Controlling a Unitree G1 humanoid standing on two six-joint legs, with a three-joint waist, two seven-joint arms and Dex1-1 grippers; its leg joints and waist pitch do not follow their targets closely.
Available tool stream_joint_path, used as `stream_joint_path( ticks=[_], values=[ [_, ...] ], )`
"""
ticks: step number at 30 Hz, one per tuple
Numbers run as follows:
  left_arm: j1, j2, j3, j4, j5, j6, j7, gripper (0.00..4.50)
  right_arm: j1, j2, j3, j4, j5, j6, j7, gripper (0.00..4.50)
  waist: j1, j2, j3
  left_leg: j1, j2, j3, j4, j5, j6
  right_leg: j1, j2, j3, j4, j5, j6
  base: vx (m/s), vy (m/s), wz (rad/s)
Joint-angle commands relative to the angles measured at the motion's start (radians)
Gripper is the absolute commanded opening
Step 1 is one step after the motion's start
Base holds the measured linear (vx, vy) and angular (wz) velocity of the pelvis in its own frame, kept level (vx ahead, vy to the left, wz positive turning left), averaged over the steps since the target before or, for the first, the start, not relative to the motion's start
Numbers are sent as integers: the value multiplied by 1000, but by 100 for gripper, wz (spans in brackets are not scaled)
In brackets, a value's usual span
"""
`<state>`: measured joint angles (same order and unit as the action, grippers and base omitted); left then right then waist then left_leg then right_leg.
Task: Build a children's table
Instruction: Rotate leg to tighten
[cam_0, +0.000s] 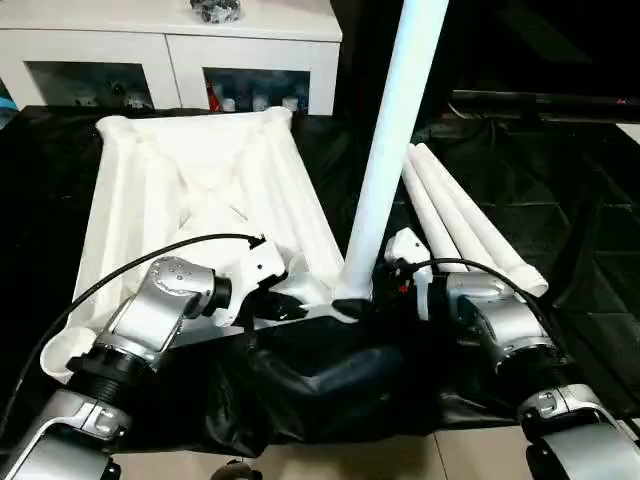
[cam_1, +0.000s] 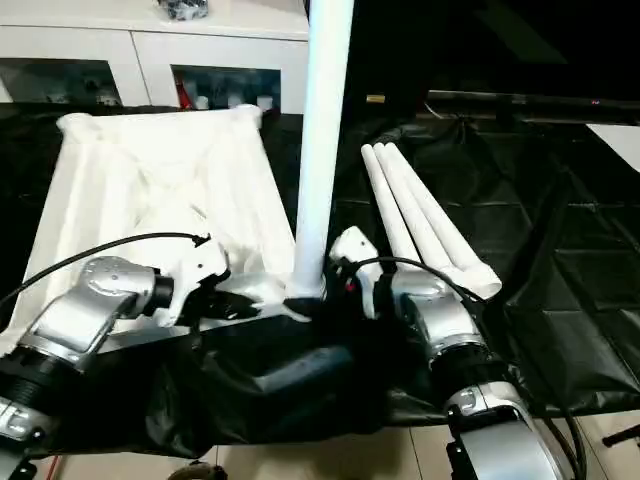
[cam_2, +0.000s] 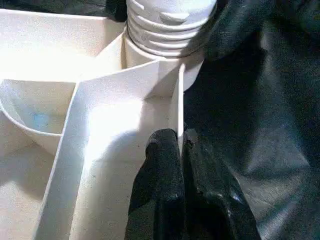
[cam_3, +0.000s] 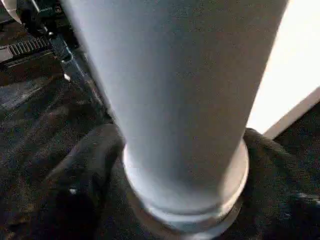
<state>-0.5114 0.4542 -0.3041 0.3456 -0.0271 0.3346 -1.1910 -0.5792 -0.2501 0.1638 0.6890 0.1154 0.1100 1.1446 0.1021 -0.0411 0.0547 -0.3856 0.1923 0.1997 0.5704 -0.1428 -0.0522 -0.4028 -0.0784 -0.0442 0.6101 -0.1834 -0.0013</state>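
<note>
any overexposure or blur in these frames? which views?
Left eye view: the upturned tabletop is blown out, rib detail mostly lost; black cloth shows soft sheen. Left wrist view: glare on the white ribs, while the left gripper's fingers pinching a rib look sharp. Right wrist view: the standing leg sits very close and soft, edges smeared; bright patch at one side clips to white.

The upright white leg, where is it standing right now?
The upright leg stands in the near right corner socket of the upside-down tabletop, between the left gripper and right gripper.
</note>
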Motion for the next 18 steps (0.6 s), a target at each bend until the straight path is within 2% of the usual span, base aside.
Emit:
stream_joint_path(
  ticks=[1, 5, 6, 9, 11, 12, 14, 15, 17, 18],
  values=[
    [-7, -17, -17, -37, -26, -16, -15, 0, 18, 8, 17, -17, 9, 17, 19, 321, -1, 10, -63, 34, 44, -20, -67, -333, -11, 29, -62, 38, -76, -260, -208, 0, 0, 0],
    [-9, -23, -15, -28, -23, -23, 0, 0, 26, 18, 12, -31, 21, 37, 15, 301, 4, 9, -64, 32, 44, -20, -67, -319, -10, 32, -62, 38, -73, -239, -207, 0, 0, 0],
    [-10, -37, -8, -20, -16, -18, 32, 0, 32, 36, -5, -30, 33, 48, -14, 285, 5, 8, -66, 32, 44, -19, -66, -314, -8, 32, -63, 39, -71, -228, -208, 0, 0, 0],
    [-13, -53, 0, -11, -10, -14, 64, 0, 35, 54, -16, -19, 33, 49, -50, 281, 6, 7, -65, 32, 43, -21, -68, -316, -12, 33, -63, 37, -73, -238, -208, 0, 0, 0],
    [-14, -58, 2, -8, -8, -16, 71, 0, 35, 57, -16, -14, 30, 48, -60, 278, 4, 7, -63, 32, 42, -22, -69, -332, -17, 32, -64, 37, -76, -269, -199, 0, 0, 0],
    [-34, -105, 23, 20, 10, 6, 169, 0, 21, 93, -22, 42, -7, 36, -182, 277, 1, 8, -61, 33, 43, -22, -70, -342, -24, 29, -65, 39, -80, -299, -189, 0, 0, 0],
    [-48, -134, 37, 37, 15, 22, 223, 0, 2, 118, -34, 90, -30, 27, -286, 277, -1, 8, -58, 37, 41, -24, -70, -368, -35, 26, -67, 38, -85, -347, -181, 0, 0, 0],
    [-58, -153, 46, 48, 18, 33, 257, 0, -11, 134, -42, 122, -44, 21, -355, 277, -11, 6, -58, 38, 39, -28, -69, -400, -52, 23, -71, 36, -91, -428, -167, 0, 0, 0],
    [-71, -175, 56, 64, 27, 48, 309, 0, -28, 154, -57, 154, -52, 18, -431, 276, -14, 6, -57, 41, 38, -30, -68, -413, -51, 21, -72, 36, -98, -463, -152, 0, 0, 0],
    [-92, -212, 73, 84, 33, 72, 384, 0, -55, 188, -85, 199, -52, 22, -541, 276, -22, 9, -56, 42, 38, -31, -68, -434, -55, 15, -71, 36, -101, -488, -143, 0, 0, 0]
  ],
)
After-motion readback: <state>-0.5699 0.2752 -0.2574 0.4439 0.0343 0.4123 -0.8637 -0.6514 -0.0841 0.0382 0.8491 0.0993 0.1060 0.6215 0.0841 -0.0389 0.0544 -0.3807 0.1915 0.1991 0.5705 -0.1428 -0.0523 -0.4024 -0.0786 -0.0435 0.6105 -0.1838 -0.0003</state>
